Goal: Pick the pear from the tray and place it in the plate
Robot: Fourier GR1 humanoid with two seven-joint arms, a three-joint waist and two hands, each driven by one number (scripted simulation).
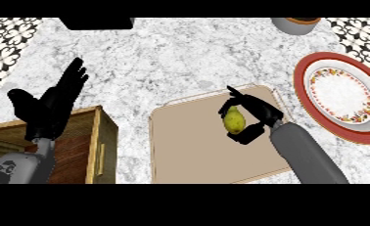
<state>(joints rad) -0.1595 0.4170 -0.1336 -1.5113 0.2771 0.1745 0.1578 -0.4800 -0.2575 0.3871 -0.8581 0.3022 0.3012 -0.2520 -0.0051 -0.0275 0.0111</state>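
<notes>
Entry: your right hand [262, 115] has fingers and thumb curled round 1 pear [233, 121], over the tray [188, 151] (upper right part; lift-off not discernible). Plate [336, 93] lies just right of the tray. Your left hand [49, 106] rests spread, fingers up, far left.

No readable text, labels, brands, numbers or signs visible.

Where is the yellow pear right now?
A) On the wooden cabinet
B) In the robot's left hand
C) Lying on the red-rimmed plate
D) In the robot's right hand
D: the right hand has its fingers curled round the pear, seen against the tray. The plate has no pear on it, and the left hand is open and holds nothing.
</notes>
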